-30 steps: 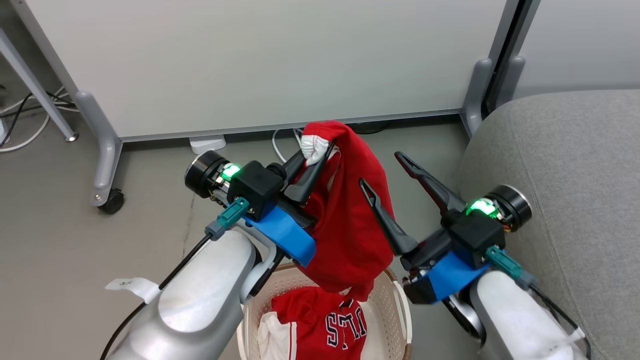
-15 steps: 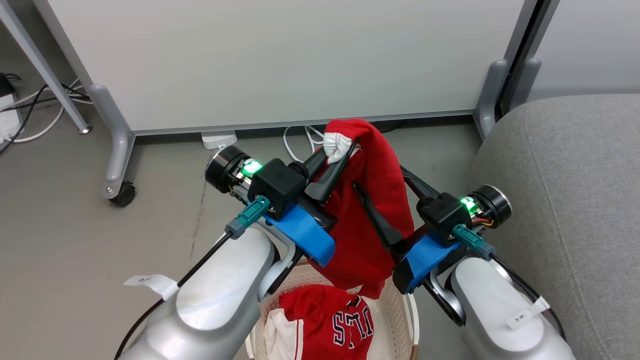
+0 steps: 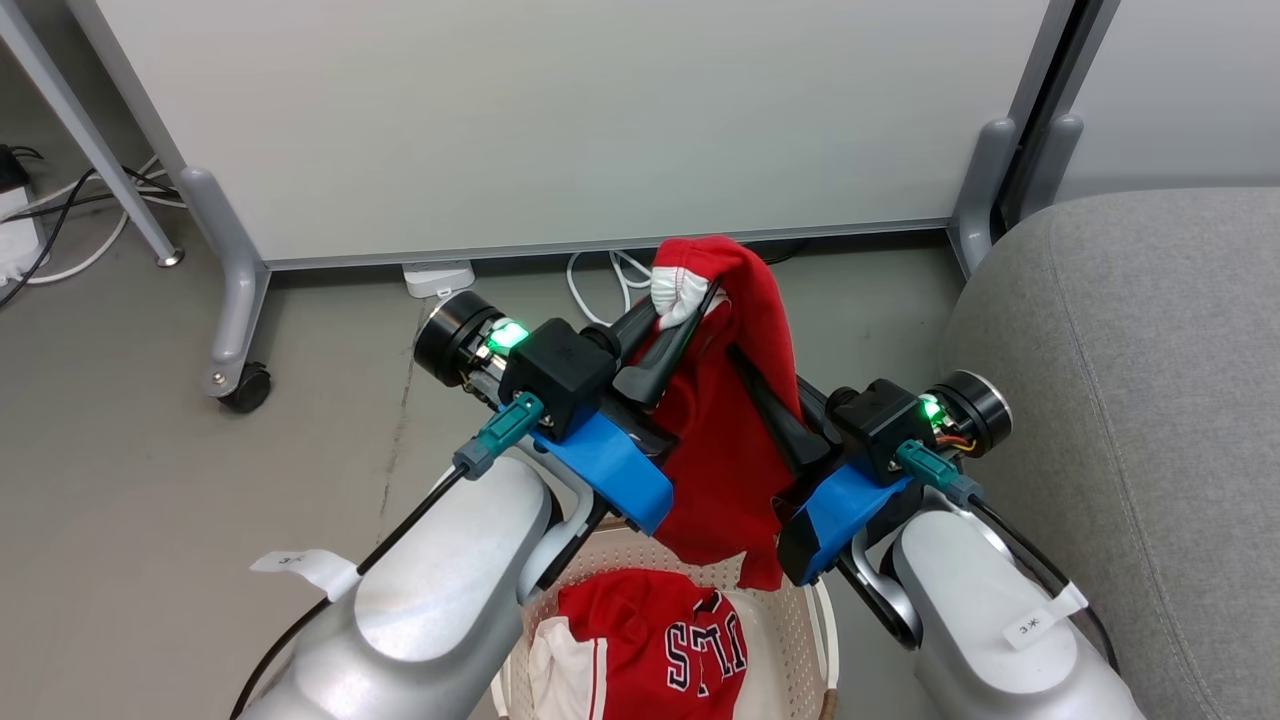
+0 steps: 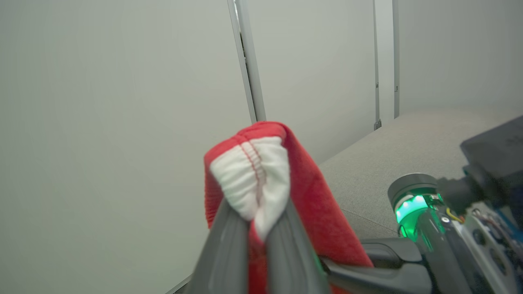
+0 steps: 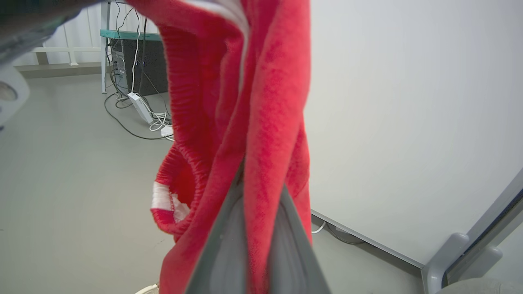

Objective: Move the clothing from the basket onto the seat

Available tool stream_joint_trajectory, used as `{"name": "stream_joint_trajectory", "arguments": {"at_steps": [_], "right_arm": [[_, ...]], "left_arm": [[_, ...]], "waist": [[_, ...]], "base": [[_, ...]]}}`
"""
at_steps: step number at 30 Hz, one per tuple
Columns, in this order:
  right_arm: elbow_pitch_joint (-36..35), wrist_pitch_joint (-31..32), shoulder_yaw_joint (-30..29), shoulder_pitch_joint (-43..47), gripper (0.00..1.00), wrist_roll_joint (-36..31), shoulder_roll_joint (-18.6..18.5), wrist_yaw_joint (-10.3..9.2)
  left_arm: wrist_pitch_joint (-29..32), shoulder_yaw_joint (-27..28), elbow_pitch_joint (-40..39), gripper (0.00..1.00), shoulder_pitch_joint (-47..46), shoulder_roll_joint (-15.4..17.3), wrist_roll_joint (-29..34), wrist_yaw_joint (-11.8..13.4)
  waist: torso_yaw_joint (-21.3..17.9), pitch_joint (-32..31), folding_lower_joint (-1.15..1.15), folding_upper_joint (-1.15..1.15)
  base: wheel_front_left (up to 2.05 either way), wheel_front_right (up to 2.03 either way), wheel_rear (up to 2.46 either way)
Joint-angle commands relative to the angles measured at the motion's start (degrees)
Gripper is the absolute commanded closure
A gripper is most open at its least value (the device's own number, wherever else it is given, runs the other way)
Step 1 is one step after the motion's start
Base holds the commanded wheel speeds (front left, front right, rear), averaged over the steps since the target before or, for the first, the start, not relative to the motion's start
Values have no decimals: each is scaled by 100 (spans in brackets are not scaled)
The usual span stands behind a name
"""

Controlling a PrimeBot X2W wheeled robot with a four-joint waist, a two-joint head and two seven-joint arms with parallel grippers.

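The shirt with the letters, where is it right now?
In the head view, the lettered shirt lies in the basket at the bottom middle, right under the hanging red garment and left of the grey sofa.

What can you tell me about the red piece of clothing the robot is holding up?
The red garment looks like thin knit sportswear with a gathered white band at its top. It hangs crumpled in the air over the basket. The left gripper is shut on the white band, the right gripper on a red fold lower down. Its loose tail dangles towards the jersey in the basket; whether they touch is unclear.
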Motion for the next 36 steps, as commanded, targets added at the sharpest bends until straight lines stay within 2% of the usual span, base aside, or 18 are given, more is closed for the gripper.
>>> {"name": "stream_joint_trajectory", "arguments": {"at_steps": [1,22,23,25,36], "right_arm": [[-17,-4,13,-65,100,53,15,3],[-99,-4,69,0,100,202,17,3],[-102,-4,69,0,100,207,17,2],[-105,-4,64,2,100,217,17,3],[-229,-4,-187,140,100,270,14,2]], "left_arm": [[-28,-10,-16,100,-74,30,-20,-9],[-28,-3,5,100,-53,82,23,-10],[-28,14,9,69,-52,79,40,-10],[-28,33,24,0,-38,70,68,-10],[-28,90,90,0,124,100,156,-10]], "waist": [[-1,-2,0,0],[-21,21,0,0],[-21,22,0,0],[-22,22,0,0],[-52,25,0,0]], "base": [[0,0,0],[0,0,0],[0,0,0],[0,0,0],[0,0,0]]}}
